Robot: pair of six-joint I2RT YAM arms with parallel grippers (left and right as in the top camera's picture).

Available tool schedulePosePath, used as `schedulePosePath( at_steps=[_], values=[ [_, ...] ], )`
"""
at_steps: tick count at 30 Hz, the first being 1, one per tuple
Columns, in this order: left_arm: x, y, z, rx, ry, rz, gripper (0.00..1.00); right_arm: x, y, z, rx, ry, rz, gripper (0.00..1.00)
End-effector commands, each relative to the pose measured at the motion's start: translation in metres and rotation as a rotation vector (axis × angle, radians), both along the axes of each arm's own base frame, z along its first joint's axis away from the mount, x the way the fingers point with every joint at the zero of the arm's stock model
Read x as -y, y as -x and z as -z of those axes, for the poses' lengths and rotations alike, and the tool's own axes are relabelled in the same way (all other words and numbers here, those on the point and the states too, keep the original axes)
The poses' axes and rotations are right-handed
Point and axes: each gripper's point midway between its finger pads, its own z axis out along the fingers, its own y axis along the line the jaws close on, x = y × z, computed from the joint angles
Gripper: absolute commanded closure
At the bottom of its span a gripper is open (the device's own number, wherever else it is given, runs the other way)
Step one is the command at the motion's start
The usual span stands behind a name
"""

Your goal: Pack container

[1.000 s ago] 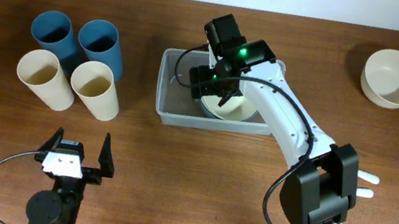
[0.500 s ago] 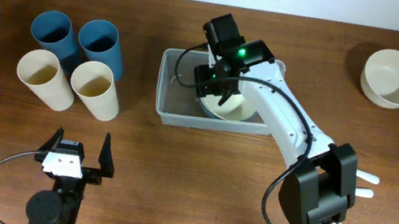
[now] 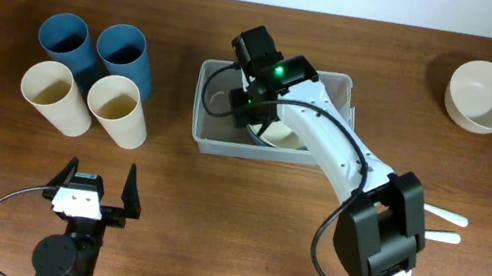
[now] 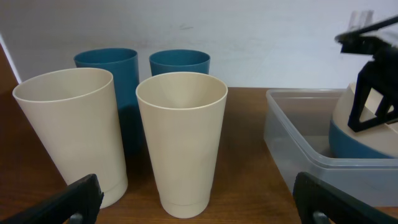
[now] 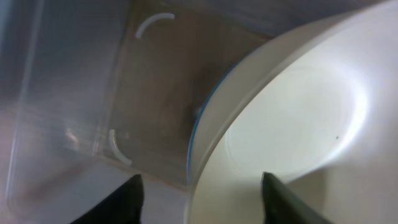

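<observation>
Bowl-packing looks like the step: right gripper, fingers apart astride the bowl's rim, hangs in the container mid-table. Next it must close on the rim. Left gripper sits spread wide.

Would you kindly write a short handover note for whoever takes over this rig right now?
Left tool: open, idle, holding nothing.
Right tool: open, one finger either side of the rim of the cream round bowl.
Clear rectangular plastic container: mid-table. That bowl sits inside it, seemingly nested on a blue bowl.
Done: those bowls are in.
Left: second cream bowl at far right, two blue tall cups and two cream tall cups, all outside the container.
</observation>
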Motion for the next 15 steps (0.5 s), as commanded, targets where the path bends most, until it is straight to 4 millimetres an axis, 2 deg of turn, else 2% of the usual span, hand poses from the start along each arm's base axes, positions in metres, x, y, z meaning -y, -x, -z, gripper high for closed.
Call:
schedulePosePath(
  at_steps=[1,7,13,15],
  values=[
    [-0.0019,0.0004,0.0011,-0.002,-0.013,-0.007,0.00,0.0011,-0.0048,0.0099,0.001,0.028,0.006,0.55],
    [-0.0019,0.0004,0.0011,-0.002,-0.013,-0.007,0.00,0.0069,-0.0085,0.0100,0.021,0.059,0.021,0.72],
    [-0.0019,0.0004,0.0011,-0.002,-0.013,-0.007,0.00,0.0066,-0.0089,0.0092,0.023,0.058,0.021,0.96],
    [-0.0019,0.0004,0.0011,-0.002,-0.012,-0.007,0.00,0.0065,-0.0090,0.0073,0.023,0.058,0.021,0.96]
  ],
)
